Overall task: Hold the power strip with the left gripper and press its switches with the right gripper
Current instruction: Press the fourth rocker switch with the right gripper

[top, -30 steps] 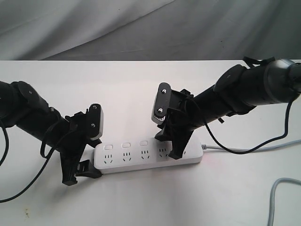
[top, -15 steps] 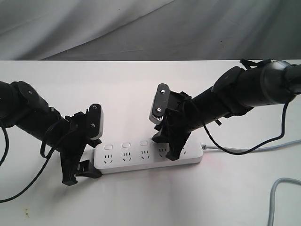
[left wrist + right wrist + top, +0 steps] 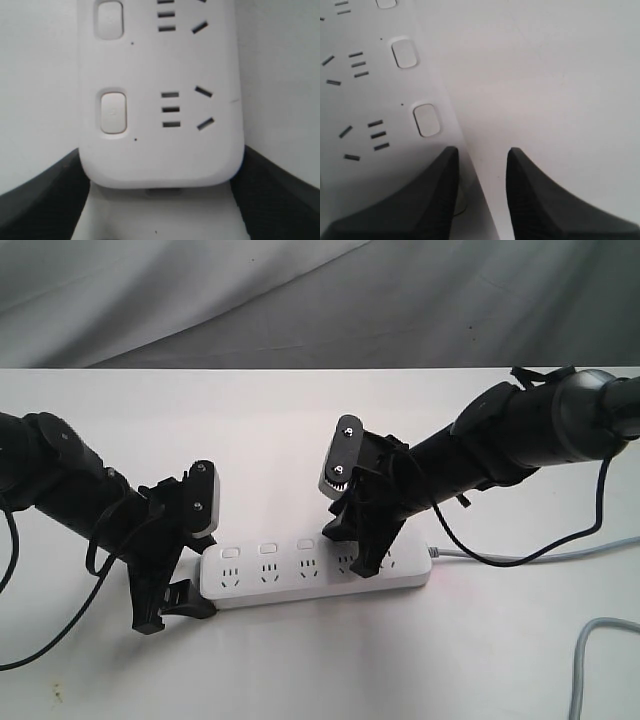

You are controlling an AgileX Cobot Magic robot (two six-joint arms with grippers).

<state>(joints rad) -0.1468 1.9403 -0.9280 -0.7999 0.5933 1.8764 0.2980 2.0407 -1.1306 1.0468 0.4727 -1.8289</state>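
The white power strip [image 3: 300, 578] lies across the table, its grey cord [image 3: 530, 558] leaving its right end. My left gripper [image 3: 180, 585] is shut on the strip's left end. In the left wrist view its jaws press both sides of the rounded end of the power strip [image 3: 160, 150], just past the first of the switches [image 3: 113, 112]. My right gripper [image 3: 352, 545] hovers over the strip's right half, slightly open and holding nothing. One of its fingers [image 3: 430, 200] partly covers a switch and the other hangs over bare table. Three more switches [image 3: 427, 120] show beyond the right gripper [image 3: 480, 150].
A second loop of grey cord [image 3: 590, 660] lies at the table's front right corner. Grey cloth [image 3: 300, 300] hangs behind the white table [image 3: 300, 430]. Loose black cable [image 3: 40, 640] trails from the left arm onto the table.
The right gripper has edged a little down toward the strip. The left gripper and the strip have not moved.
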